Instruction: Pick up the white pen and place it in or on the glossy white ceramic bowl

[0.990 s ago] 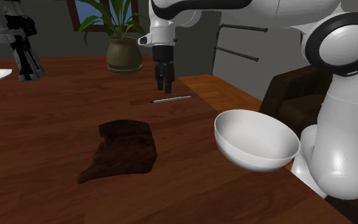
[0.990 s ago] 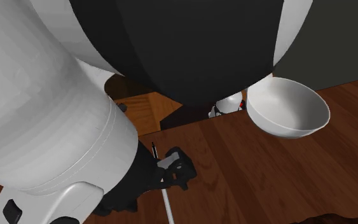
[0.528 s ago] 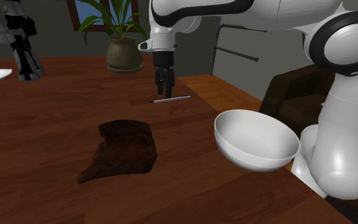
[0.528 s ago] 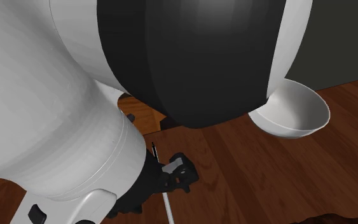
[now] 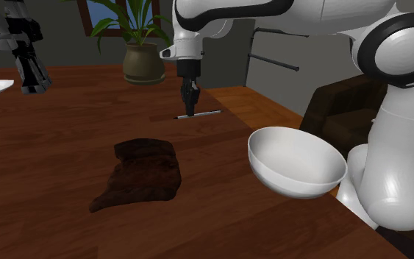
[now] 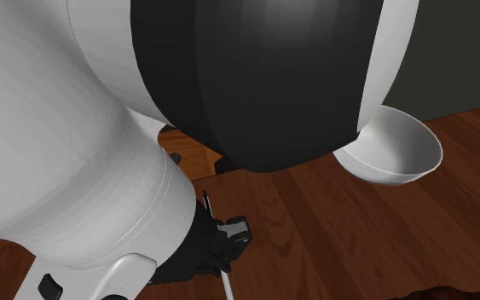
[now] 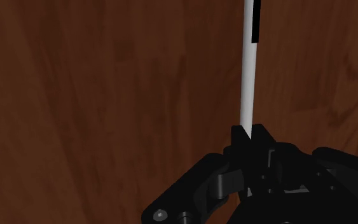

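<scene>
Where the claw meets the bench, I find it pinching the white pen, which lies flat; the white bowl sits apart.

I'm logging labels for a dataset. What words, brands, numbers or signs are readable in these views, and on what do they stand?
None: there is no readable text anywhere.
The white pen bears a black band but no print. The white bowl and the plant pot are plain.
</scene>
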`<action>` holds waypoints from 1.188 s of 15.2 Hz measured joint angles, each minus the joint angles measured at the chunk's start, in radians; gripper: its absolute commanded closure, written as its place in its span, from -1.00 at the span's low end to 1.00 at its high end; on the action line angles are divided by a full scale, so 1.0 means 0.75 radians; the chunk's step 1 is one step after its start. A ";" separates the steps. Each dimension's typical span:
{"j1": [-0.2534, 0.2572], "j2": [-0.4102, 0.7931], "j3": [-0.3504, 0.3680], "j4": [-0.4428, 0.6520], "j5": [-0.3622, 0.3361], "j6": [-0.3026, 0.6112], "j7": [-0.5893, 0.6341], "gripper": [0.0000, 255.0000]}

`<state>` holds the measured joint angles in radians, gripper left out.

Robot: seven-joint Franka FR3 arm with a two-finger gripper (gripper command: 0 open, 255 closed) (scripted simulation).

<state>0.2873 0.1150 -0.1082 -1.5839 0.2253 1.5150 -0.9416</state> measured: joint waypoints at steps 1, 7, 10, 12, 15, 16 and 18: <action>0.000 0.000 0.000 0.000 0.000 0.000 0.000 1.00; -0.001 0.003 0.000 0.028 0.000 -0.025 0.005 1.00; -0.004 0.014 -0.002 0.092 0.002 -0.077 0.012 1.00; -0.005 0.022 -0.002 0.136 0.004 -0.112 0.018 1.00; -0.007 0.032 -0.003 0.204 0.007 -0.169 0.030 1.00; -0.008 0.036 -0.003 0.227 0.008 -0.188 0.033 1.00; -0.011 0.054 -0.004 0.290 0.012 -0.233 0.041 1.00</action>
<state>0.2793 0.1553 -0.1108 -1.3665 0.2341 1.3405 -0.9108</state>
